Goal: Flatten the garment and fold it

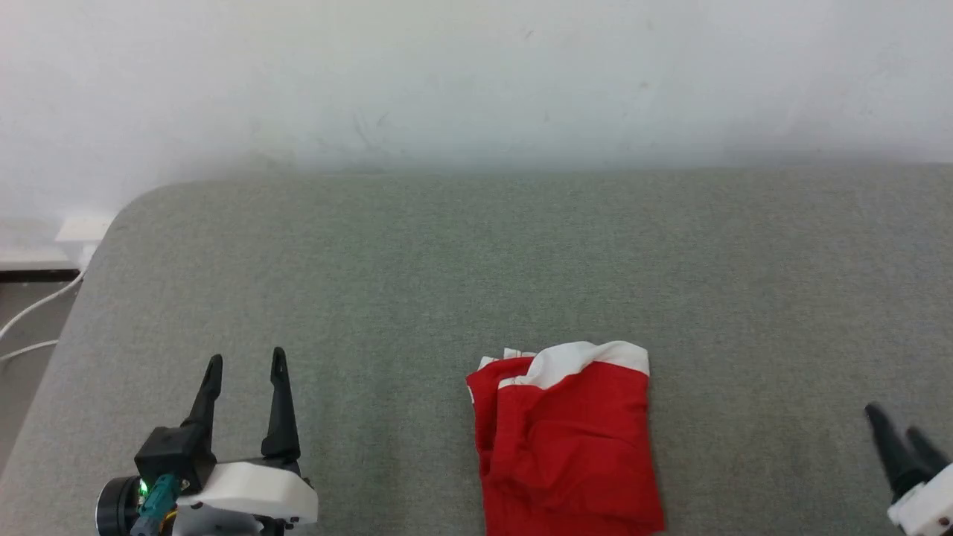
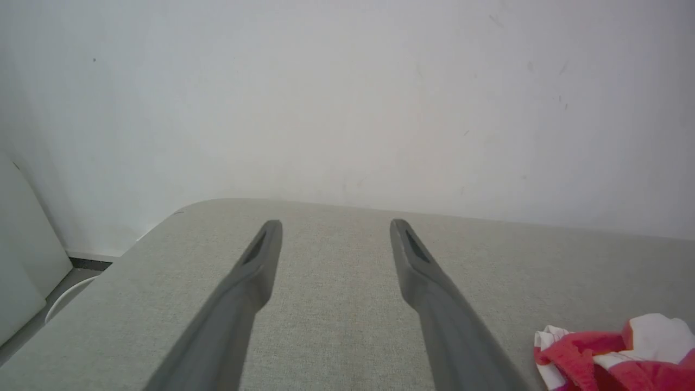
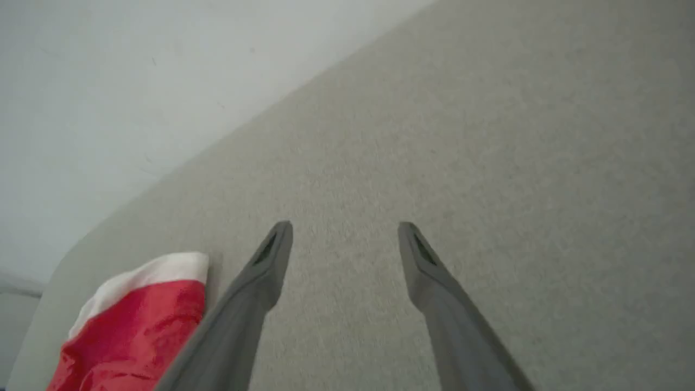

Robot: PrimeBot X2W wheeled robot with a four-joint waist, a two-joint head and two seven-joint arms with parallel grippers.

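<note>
- Nearest you, the left tool [image 1: 247,355] hovers over the desk [image 1: 447,260] at lower left, fingers spread wide, nothing in them.
- Over at lower right, your right tool [image 1: 893,420] is spread too and empty, well apart from the cloth.
- Between them lie the red shorts [image 1: 569,439], close to the front edge, already a compact rectangle with the white band [image 1: 588,357] at the far end.
- Folding looks essentially done. The left edge bunches a little, so a tidy-up may be all you have left.
- Beyond, the desk runs back to the white wall [image 1: 476,74].
</note>
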